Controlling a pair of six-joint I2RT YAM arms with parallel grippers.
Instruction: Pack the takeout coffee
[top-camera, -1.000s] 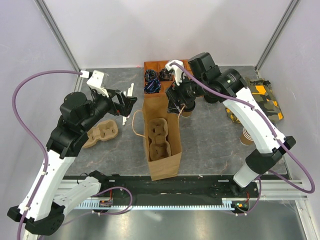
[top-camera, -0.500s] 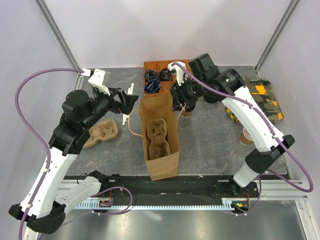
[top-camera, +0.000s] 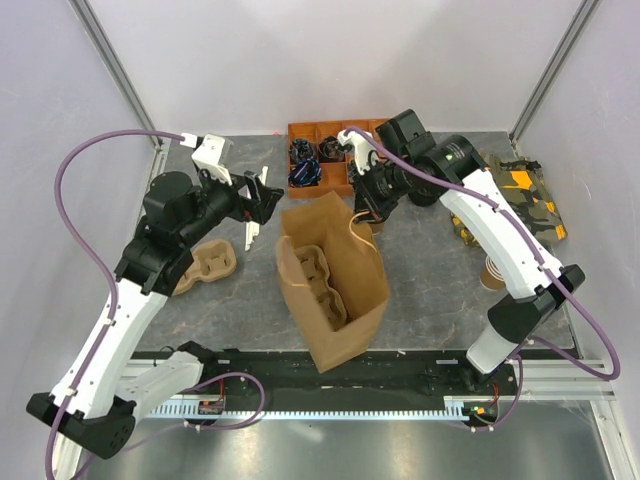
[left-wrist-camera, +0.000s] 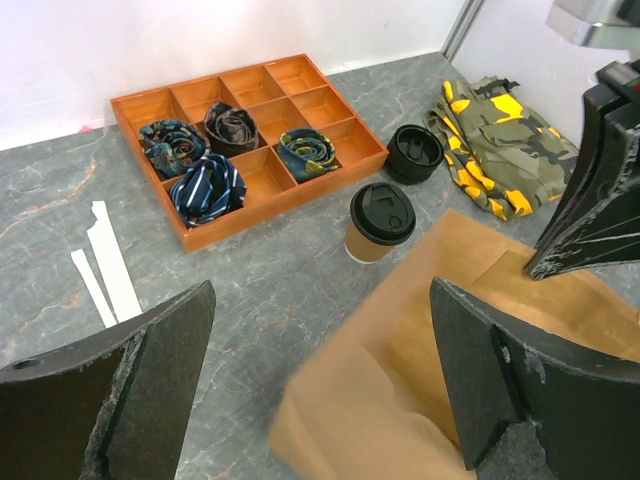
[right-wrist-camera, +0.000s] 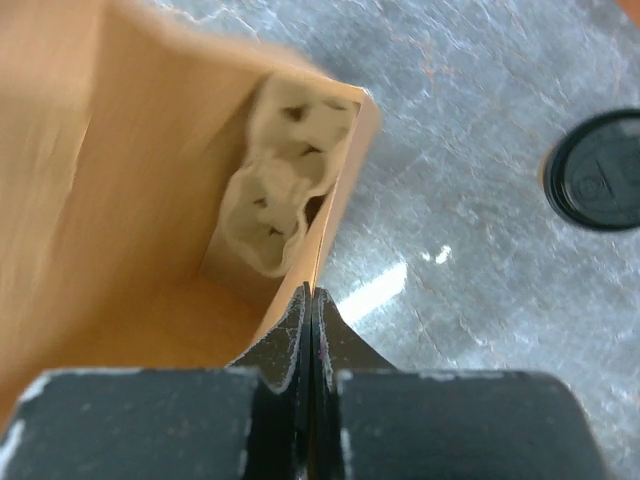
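Note:
The takeout coffee (left-wrist-camera: 381, 222), a tan cup with a black lid, stands on the grey table behind the brown paper bag (top-camera: 340, 290). From above its lid (right-wrist-camera: 598, 185) shows to the right of the bag. My right gripper (right-wrist-camera: 310, 292) is shut on the bag's right rim, and in the top view this gripper (top-camera: 362, 218) sits at the bag's far right corner. The bag's mouth gapes and a pulp cup carrier (top-camera: 315, 285) lies inside. My left gripper (left-wrist-camera: 320, 300) is open, hovering near the bag's far left corner with nothing between its fingers.
An orange divided tray (left-wrist-camera: 250, 140) with rolled ties stands at the back. A stack of black lids (left-wrist-camera: 414, 152) and a camouflage cloth (left-wrist-camera: 500, 150) lie to the right. A second pulp carrier (top-camera: 205, 265) lies at the left and a cup stack (top-camera: 493, 270) at the right.
My right gripper has moved down and shut on the bag's rim, and the bag has swung to the right. My left arm moved down and toward the bag.

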